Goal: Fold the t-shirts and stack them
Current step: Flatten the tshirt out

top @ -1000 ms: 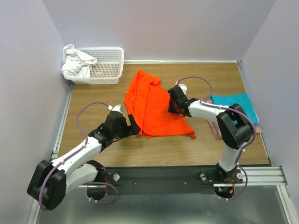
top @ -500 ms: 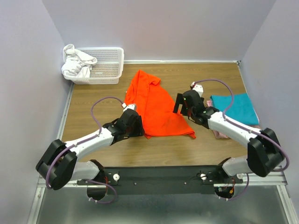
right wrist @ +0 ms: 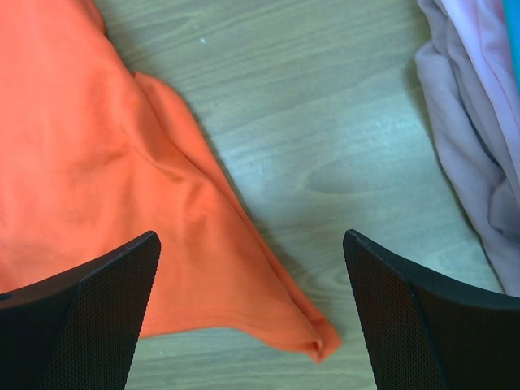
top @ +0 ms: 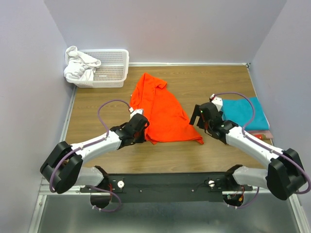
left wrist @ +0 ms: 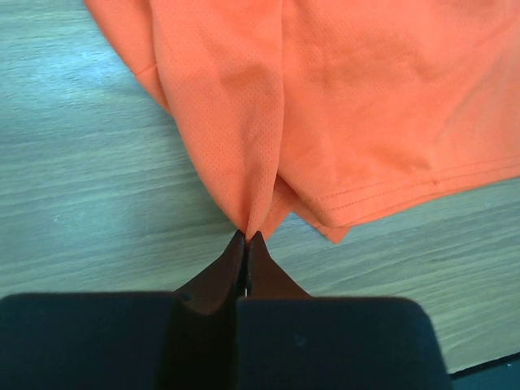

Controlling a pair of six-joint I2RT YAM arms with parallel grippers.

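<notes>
Orange t-shirt (top: 163, 114) pinched by left end effector (left wrist: 245, 240); right end effector (right wrist: 250, 237) spread over corner.

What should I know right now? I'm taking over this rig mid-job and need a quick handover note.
Left end effector: shut on the near edge of the orange t-shirt.
Right end effector: open, empty, above that shirt's near-right corner.
The orange t-shirt lies rumpled mid-table. The teal t-shirt lies flat at the right on a pink t-shirt. A white cloth sits in the basket, far left.
Done: teal stacked on pink.
Left: fold the orange t-shirt and stack it.
</notes>
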